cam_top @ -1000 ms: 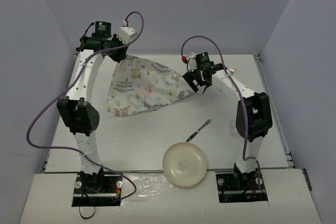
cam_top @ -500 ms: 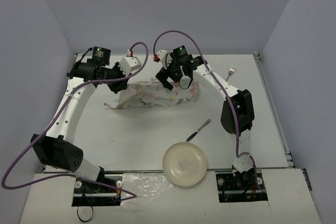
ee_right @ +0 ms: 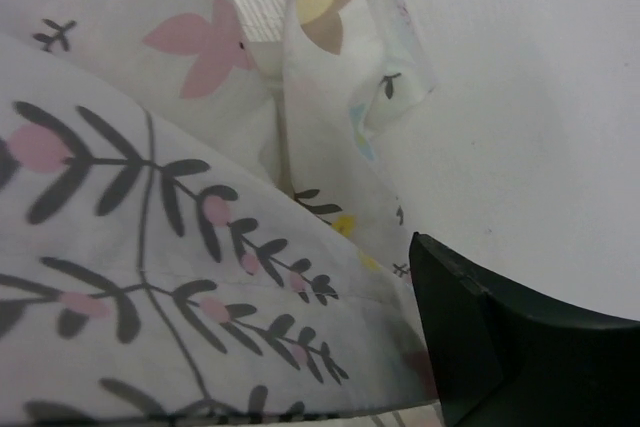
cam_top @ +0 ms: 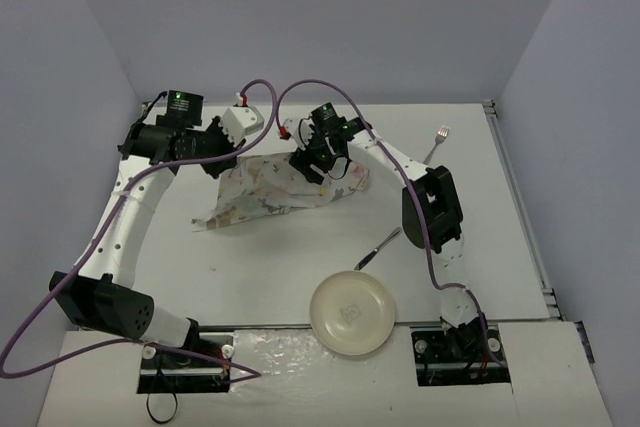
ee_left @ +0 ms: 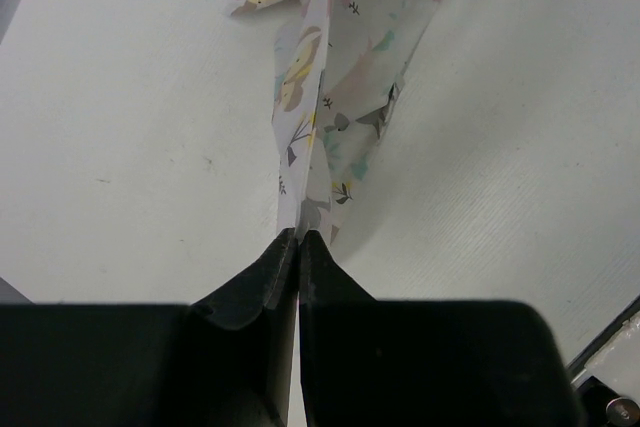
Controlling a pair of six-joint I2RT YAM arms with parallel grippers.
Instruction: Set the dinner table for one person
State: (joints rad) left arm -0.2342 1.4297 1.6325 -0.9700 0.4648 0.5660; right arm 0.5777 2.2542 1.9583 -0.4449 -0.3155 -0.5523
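The animal-print placemat (cam_top: 275,189) lies rumpled and partly lifted on the white dinner table (cam_top: 500,217), held at one edge. My left gripper (cam_top: 226,150) is shut on its left edge; in the left wrist view the jaws (ee_left: 300,239) pinch the cloth (ee_left: 318,117), which hangs stretched away from them. My right gripper (cam_top: 316,161) is closing on the right part; in the right wrist view the cloth (ee_right: 170,247) drapes over one finger and only the other finger (ee_right: 500,347) shows. A cream plate (cam_top: 352,313), a knife (cam_top: 379,247) and a fork (cam_top: 437,142) lie on the table.
The plate sits near the front edge between the arm bases. The knife lies just behind it, the fork at the far right. Grey walls enclose the table on the left, back and right. Purple cables loop over both arms.
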